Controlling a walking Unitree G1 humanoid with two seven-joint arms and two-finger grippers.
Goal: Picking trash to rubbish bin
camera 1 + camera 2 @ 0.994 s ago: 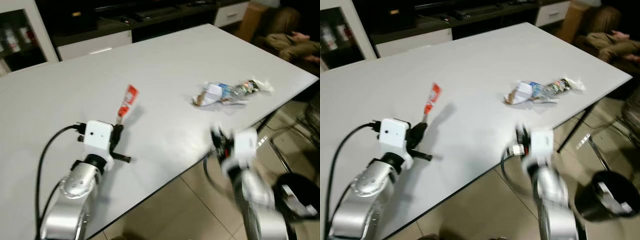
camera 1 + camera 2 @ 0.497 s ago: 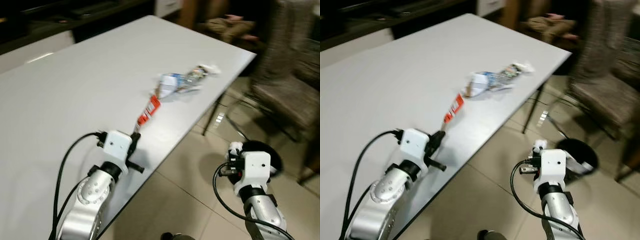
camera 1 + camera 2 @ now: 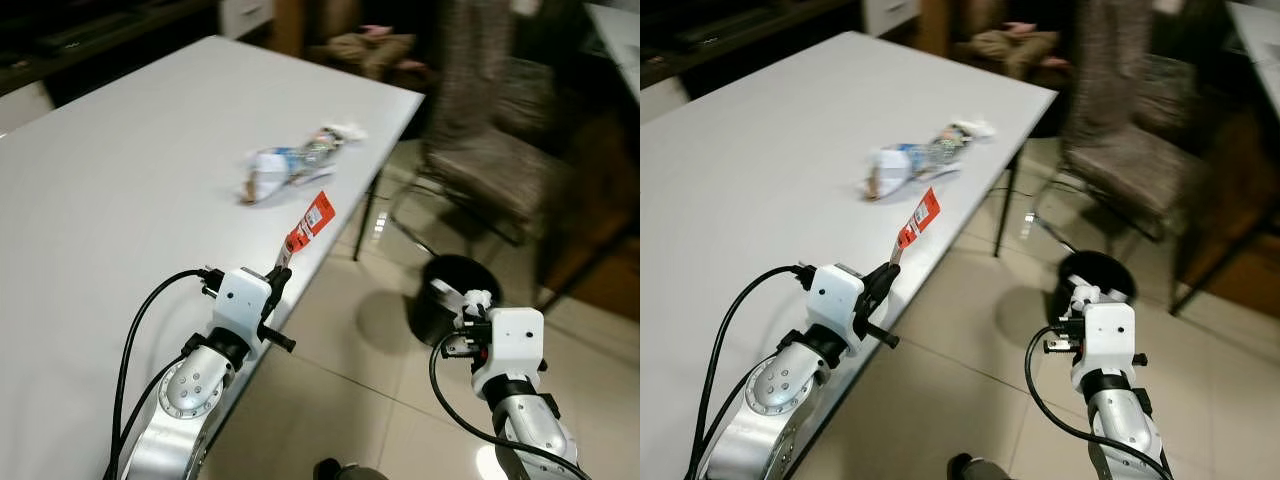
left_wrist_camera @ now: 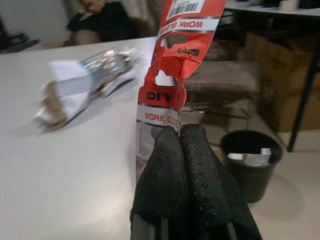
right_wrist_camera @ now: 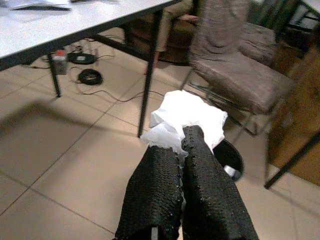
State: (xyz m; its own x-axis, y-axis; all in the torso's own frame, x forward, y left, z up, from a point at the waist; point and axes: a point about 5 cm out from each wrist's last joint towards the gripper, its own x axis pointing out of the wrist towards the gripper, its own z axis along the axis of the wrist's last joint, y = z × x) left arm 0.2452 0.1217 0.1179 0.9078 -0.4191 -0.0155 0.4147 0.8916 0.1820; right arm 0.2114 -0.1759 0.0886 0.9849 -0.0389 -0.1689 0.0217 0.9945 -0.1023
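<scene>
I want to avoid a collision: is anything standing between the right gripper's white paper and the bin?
Nothing visible does. The right gripper holds the white paper just before the black bin; bare floor lies between.

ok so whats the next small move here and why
Probably carry the right claw forward over the black bin before letting go. It is shut on white crumpled paper, and the bin sits on the floor just ahead of it with trash already inside.

The red wrapper runs off the frame's top edge; the bin (black) sits in plain view with white trash inside.
</scene>
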